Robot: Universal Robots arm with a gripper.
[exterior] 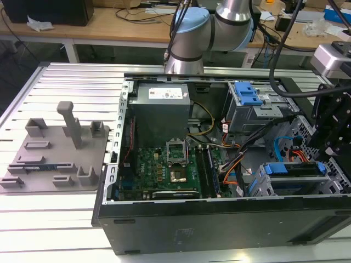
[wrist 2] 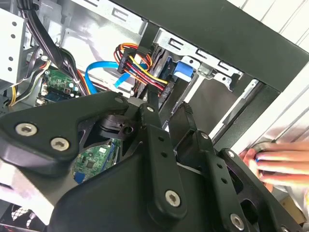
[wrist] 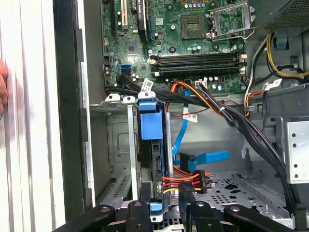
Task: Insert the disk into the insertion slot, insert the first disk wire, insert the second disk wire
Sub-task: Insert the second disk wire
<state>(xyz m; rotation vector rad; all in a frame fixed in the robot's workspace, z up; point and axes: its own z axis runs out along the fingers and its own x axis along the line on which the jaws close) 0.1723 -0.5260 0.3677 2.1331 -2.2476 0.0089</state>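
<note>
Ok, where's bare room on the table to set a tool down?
In the exterior view, the table is bare nearer than the grey tray and beyond it, left of the case. Inside the case it's crowded: cables fill the gap between board and drive cage.

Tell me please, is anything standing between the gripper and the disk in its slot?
Nothing visible does. In the first wrist view the open gripper sits right at the end of the disk, which stands in the insertion slot. The coloured wires lie beside the disk, not across its end.
</note>
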